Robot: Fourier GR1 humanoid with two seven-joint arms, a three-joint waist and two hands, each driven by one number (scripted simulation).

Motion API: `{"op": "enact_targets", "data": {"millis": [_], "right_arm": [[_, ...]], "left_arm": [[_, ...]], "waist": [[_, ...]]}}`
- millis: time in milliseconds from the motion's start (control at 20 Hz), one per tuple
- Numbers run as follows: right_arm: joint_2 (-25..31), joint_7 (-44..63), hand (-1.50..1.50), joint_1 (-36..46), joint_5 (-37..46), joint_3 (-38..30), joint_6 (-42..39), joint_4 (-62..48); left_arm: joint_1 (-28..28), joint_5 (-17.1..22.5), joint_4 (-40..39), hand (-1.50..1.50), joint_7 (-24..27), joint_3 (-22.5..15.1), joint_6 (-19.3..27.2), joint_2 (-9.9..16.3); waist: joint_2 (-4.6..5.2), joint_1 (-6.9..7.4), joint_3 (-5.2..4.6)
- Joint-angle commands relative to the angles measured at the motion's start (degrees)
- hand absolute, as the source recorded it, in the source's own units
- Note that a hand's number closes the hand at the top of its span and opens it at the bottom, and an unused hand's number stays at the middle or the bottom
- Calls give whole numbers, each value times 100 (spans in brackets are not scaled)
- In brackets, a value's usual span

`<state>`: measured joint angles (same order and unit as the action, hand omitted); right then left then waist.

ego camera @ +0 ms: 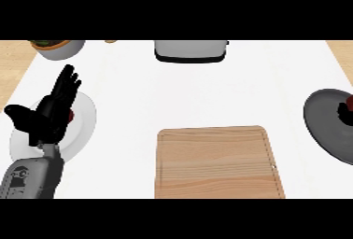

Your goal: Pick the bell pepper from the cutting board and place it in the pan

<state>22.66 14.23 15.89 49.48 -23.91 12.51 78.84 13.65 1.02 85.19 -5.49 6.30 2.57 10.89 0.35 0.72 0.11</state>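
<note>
The left hand [50, 114] has its black fingers [67, 84] straight and slightly fanned, tips pointing to the far side, with the thumb [19, 115] stuck out to the left. It holds nothing. It stands at the left, over a round white plate [86, 123], smooth and glossy. Its grey forearm [31, 176] comes up from the near left corner. A small red bit [71, 115] peeks out on the plate just right of the palm; I cannot tell what it is.

At the right edge, only a small black part of the right hand [342, 111] shows, over the pan [325, 126]. Whether it grips anything cannot be told. Touching it on the far side is a dull reddish patch, apparently the bell pepper [350, 100], cut off by the edge, so its shape and long axis cannot be read. It lies over the pan's inside, not on the board.

The pan is round, dark grey and matte, with a lighter rim.

The cutting board [217, 163] is pale wood with grain running left to right, rounded corners and a groove along its edge. It sits near the middle, its top bare.

At the far side of the smooth white counter [207, 88] stand a white boxy appliance [191, 50] with a black base and, far left, a pale bowl [60, 49].
</note>
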Motion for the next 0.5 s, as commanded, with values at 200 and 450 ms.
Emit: {"op": "enact_targets", "data": {"millis": [200,450], "right_arm": [[1011,-1789,150,946,-294,-844,1192,-3370],[1067,-2538,150,1300,-310,-1043,1928,-4809]], "left_arm": [[46,-198,-108,0,177,-112,167,-161],[80,-94,-348,0,396,-60,-21,-116]], "waist": [[35,84,8],[103,211,24]]}}
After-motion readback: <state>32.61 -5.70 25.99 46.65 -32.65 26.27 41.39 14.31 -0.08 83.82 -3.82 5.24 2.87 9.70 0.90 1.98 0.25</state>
